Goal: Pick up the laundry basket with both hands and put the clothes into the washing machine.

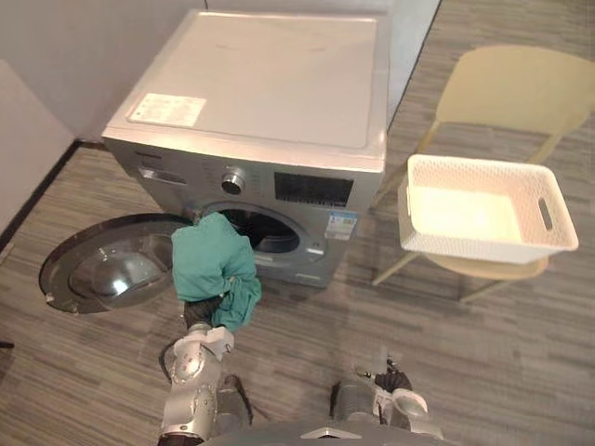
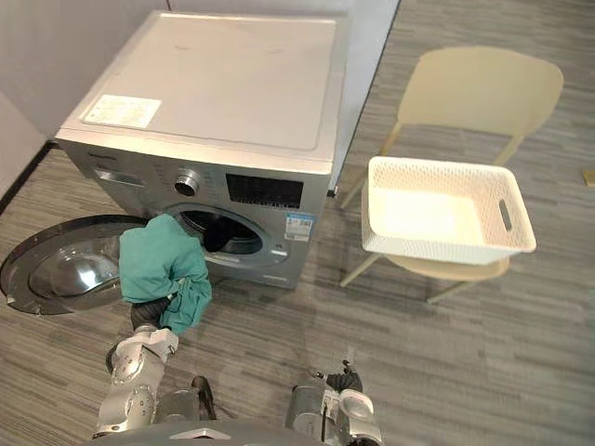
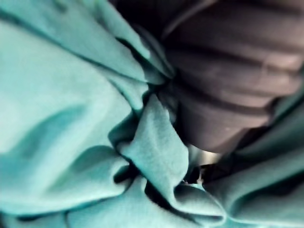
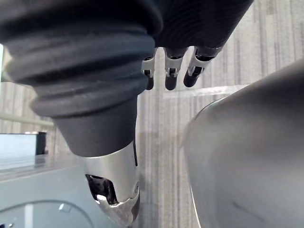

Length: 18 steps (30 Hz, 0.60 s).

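Crumpled teal cloth (image 3: 71, 118) smothers my left robot hand (image 3: 228, 95), grip impossible to tell, at the open mouth of the silver washing machine (image 1: 270, 93). My right robot hand (image 4: 173, 71) hangs slack-fingered. Loading step, I'd say; next, push it inside.

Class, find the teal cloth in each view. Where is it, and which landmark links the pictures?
Left eye view: teal cloth lower centre-left, at the washing machine opening.
Right eye view: lower left, same spot.
Left wrist view: close-up folds beside the left robot hand, at its dark cover.
Right wrist view: the right robot hand over floor instead.
Shared landmark: the open round door beside the cloth.
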Tool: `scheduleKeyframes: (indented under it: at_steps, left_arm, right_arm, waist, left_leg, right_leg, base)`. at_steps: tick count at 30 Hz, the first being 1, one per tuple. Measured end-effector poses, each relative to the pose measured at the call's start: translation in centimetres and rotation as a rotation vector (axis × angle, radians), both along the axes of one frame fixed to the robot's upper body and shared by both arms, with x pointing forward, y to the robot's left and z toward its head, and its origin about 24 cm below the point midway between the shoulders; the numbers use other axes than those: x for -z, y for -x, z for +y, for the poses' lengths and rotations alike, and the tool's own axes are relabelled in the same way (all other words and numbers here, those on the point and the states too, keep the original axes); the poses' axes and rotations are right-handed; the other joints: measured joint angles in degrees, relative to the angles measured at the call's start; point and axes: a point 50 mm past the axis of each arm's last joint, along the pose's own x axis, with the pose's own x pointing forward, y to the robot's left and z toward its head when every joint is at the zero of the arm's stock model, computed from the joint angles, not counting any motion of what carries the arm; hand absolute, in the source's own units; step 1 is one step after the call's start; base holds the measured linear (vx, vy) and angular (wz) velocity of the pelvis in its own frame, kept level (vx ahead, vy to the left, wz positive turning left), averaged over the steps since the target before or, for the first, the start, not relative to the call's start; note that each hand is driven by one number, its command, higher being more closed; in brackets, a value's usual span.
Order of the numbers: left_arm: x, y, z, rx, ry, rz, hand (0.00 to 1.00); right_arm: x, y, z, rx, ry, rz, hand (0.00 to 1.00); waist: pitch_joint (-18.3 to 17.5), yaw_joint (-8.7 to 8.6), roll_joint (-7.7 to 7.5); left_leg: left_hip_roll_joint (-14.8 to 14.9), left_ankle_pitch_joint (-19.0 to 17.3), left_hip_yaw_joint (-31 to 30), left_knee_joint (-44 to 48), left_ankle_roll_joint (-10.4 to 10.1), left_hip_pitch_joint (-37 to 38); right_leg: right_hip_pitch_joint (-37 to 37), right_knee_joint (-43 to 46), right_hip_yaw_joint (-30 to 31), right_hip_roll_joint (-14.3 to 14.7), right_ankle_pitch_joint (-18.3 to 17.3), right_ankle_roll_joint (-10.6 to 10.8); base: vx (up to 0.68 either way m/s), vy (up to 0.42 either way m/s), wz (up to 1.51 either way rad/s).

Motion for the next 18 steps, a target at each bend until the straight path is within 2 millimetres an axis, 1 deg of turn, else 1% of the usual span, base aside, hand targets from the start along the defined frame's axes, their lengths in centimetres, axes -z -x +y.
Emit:
scheduleKeyframes:
  at_steps: [1, 2, 3, 4, 5, 6, 7, 8, 9, 10, 11, 12, 14, 15, 16, 18]
  left_arm:
    - [-0.2, -0.2, 0.1, -0.005, 0.0, -0.008, 1.0]
    - [-0.8, -1.0, 0.3, -0.023, 0.003, -0.034, 1.0]
    - [-1.1, -1.4, 0.3, -0.029, 0.013, -0.049, 1.0]
    - [-2.0, -2.3, 0.2, -0.04, 0.037, -0.09, 1.0]
    - [-2.5, -2.9, 0.4, -0.054, 0.044, -0.113, 1.0]
    - [-3.6, -3.9, 0.7, -0.088, 0.063, -0.154, 1.0]
    - [-4.7, -5.0, 0.8, -0.125, 0.089, -0.195, 1.0]
    - [-5.4, -5.6, 0.9, -0.129, 0.095, -0.219, 1.0]
    - [-7.2, -7.0, 1.1, -0.158, 0.113, -0.279, 1.0]
    - [-7.9, -7.5, 1.2, -0.179, 0.129, -0.301, 1.0]
    - [-9.1, -8.2, 1.5, -0.233, 0.173, -0.336, 1.0]
    - [-10.1, -8.9, 1.5, -0.265, 0.213, -0.364, 1.0]
    - [-12.9, -10.4, 1.4, -0.327, 0.317, -0.442, 1.0]
    - [-13.5, -10.7, 1.2, -0.333, 0.334, -0.456, 1.0]
    - [-15.3, -11.9, 0.6, -0.324, 0.367, -0.488, 1.0]
    - [-17.5, -13.8, 0.0, -0.304, 0.39, -0.504, 1.0]
  right_arm:
    - [-0.3, -0.6, 0.0, -0.003, 0.01, -0.017, 0.0]
    - [-1.1, -2.2, 0.0, -0.022, 0.031, -0.067, 0.0]
    - [-1.7, -3.3, 0.1, -0.033, 0.039, -0.101, 0.0]
    - [-2.9, -4.8, 0.5, -0.06, 0.051, -0.162, 0.0]
    - [-3.5, -5.7, 1.0, -0.079, 0.054, -0.2, 0.0]
    - [-4.8, -7.2, 2.5, -0.107, 0.038, -0.275, 0.0]
    - [-6.1, -8.4, 3.6, -0.121, 0.03, -0.354, 0.0]
    - [-6.9, -9.0, 4.5, -0.13, 0.006, -0.394, 0.0]
    - [-9.1, -10.4, 6.3, -0.158, -0.04, -0.513, 0.0]
    - [-10.0, -10.8, 7.0, -0.17, -0.062, -0.563, 0.0]
    - [-11.5, -11.4, 8.2, -0.189, -0.105, -0.648, 0.0]
    - [-12.5, -11.7, 8.9, -0.196, -0.141, -0.7, 0.0]
    - [-14.2, -12.2, 10.0, -0.19, -0.234, -0.791, 0.0]
    - [-14.4, -12.3, 10.2, -0.185, -0.257, -0.806, 0.0]
    - [-15.0, -12.2, 10.7, -0.172, -0.33, -0.84, 0.0]
    - [-15.4, -12.2, 11.5, -0.154, -0.473, -0.875, 0.0]
  waist:
    - [1.0, -0.09, 0.17]
    - [2.8, 0.06, 0.5]
    - [3.5, 0.1, 0.48]
    - [5.1, 0.48, 0.23]
    - [6.2, 0.58, -0.1]
    - [8.3, 0.45, -0.53]
    - [10.1, 0.22, -0.55]
    - [10.8, 0.18, -0.49]
    - [13.2, -0.01, -0.49]
    - [14.0, 0.0, -0.48]
    - [14.8, 0.02, -0.51]
    - [15.4, -0.18, -0.53]
    - [17.8, -0.43, -0.75]
    - [18.1, -0.53, -0.92]
    - [19.0, -0.73, -1.14]
    - [19.7, -1.39, -1.68]
  left_leg:
    - [0.3, -0.6, 0.9, 1.1, 0.3, -0.8]
    - [1.3, -1.7, 3.0, 3.5, 1.1, -3.5]
    - [1.5, -1.9, 3.7, 3.8, 1.3, -4.8]
    - [2.3, -2.0, 5.2, 4.9, 1.7, -7.4]
    - [2.8, -2.0, 5.7, 5.8, 1.9, -8.8]
    - [3.9, -2.2, 5.8, 7.8, 2.2, -11.5]
    - [5.0, -2.3, 5.2, 9.5, 2.3, -14.6]
    - [5.4, -2.3, 4.7, 10.2, 2.3, -15.9]
    - [6.6, -2.2, 3.8, 11.6, 2.3, -18.7]
    - [7.0, -2.2, 3.2, 12.1, 2.2, -19.8]
    - [7.5, -2.0, 2.4, 12.9, 2.0, -22.7]
    - [7.7, -1.8, 1.8, 13.3, 2.0, -24.8]
    - [8.4, -1.7, 0.8, 15.1, 2.0, -28.1]
    - [8.4, -1.8, 0.5, 15.5, 2.0, -29.2]
    - [8.5, -1.8, -0.5, 16.5, 2.0, -31.5]
    - [9.2, -1.8, -2.0, 18.5, 2.1, -35.8]
  right_leg:
    - [-1.0, -0.1, 0.9, 0.3, 0.4, 0.2]
    - [-4.4, -0.7, 2.6, 0.6, 1.8, 0.1]
    - [-6.1, -0.8, 2.1, 0.4, 2.1, -0.1]
    - [-9.1, -1.0, -0.3, -1.2, 3.3, -1.8]
    - [-10.5, -1.3, -1.4, -1.8, 4.5, -1.8]
    - [-12.7, -1.3, -2.6, -2.1, 7.3, -0.6]
    - [-15.1, -0.7, -3.1, -1.6, 7.8, 0.2]
    - [-16.1, -0.3, -3.4, -1.4, 7.9, 0.2]
    - [-18.4, 1.3, -4.2, -1.1, 7.8, 0.0]
    - [-19.3, 1.9, -4.4, -0.8, 7.7, -0.2]
    - [-22.0, 3.0, -4.9, -0.5, 7.5, -0.5]
    - [-23.7, 3.8, -5.4, -0.5, 7.4, -0.7]
    - [-26.6, 5.8, -5.9, -0.5, 7.2, -0.9]
    - [-27.7, 6.4, -5.9, -0.5, 7.2, -1.0]
    - [-29.7, 7.8, -6.1, -0.5, 7.2, -1.0]
    - [-33.1, 9.9, -7.0, -0.5, 7.1, -1.0]
  base:
    - [-0.22, 0.174, -0.74]
    - [-0.21, 0.166, -0.67]
    - [-0.24, 0.195, -0.84]
    - [-0.13, 0.124, -0.6]
    - [-0.14, 0.133, -0.61]
    - [-0.14, 0.046, -0.26]
    - [-0.13, 0.004, -0.11]
    - [-0.09, -0.073, 0.09]
    - [-0.03, -0.072, 0.06]
    - [-0.03, -0.102, 0.09]
    - [-0.01, -0.104, 0.1]
    - [0.0, -0.096, 0.13]
    - [0.03, -0.054, 0.1]
    - [0.04, -0.028, 0.09]
    - [0.01, -0.013, 0.11]
    - [0.0, -0.009, 0.13]
